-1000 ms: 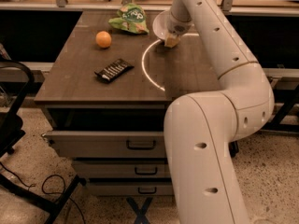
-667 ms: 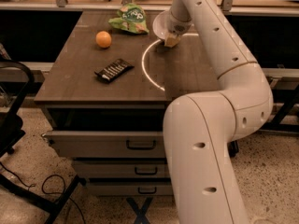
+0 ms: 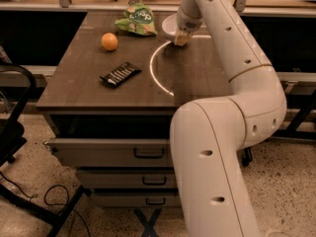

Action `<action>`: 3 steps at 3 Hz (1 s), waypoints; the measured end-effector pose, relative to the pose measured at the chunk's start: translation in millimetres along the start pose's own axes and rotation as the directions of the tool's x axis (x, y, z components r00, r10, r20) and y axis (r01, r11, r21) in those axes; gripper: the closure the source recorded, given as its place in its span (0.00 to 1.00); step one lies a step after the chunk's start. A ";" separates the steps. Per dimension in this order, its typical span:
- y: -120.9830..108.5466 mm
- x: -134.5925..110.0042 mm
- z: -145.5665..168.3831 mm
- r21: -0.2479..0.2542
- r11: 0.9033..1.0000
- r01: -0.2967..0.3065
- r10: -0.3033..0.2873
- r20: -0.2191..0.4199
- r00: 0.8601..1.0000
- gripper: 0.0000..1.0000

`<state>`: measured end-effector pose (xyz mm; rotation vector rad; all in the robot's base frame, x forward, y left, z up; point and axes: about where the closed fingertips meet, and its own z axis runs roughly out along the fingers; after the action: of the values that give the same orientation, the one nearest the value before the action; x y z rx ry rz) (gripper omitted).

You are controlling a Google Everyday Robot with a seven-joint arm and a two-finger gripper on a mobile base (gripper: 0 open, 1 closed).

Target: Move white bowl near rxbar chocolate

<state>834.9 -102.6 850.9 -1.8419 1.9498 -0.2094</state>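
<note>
The white bowl (image 3: 169,25) sits at the back of the wooden table, just right of the green snack bag; its right side is hidden behind my arm. My gripper (image 3: 181,37) hangs from the wrist right at the bowl's near right rim, low over the tabletop. The rxbar chocolate (image 3: 120,74) is a flat black wrapper lying at an angle on the table's front left part, well apart from the bowl and the gripper.
An orange fruit (image 3: 109,41) lies left of centre, between bar and bag. A green snack bag (image 3: 137,19) lies at the back. A bright ring of light (image 3: 153,73) marks the tabletop. The table (image 3: 74,90) has drawers (image 3: 148,153) below. A dark chair (image 3: 12,127) stands at left.
</note>
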 end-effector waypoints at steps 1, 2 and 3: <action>-18.4 3.4 -37.4 0.078 0.996 0.046 -0.045 -0.013 0.999 1.00; -26.5 9.2 -87.6 0.137 0.986 0.092 -0.091 -0.014 0.996 1.00; -22.9 13.6 -123.6 0.156 0.981 0.118 -0.119 0.001 0.993 1.00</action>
<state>804.0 -141.8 967.1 -1.8534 1.7649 -0.3779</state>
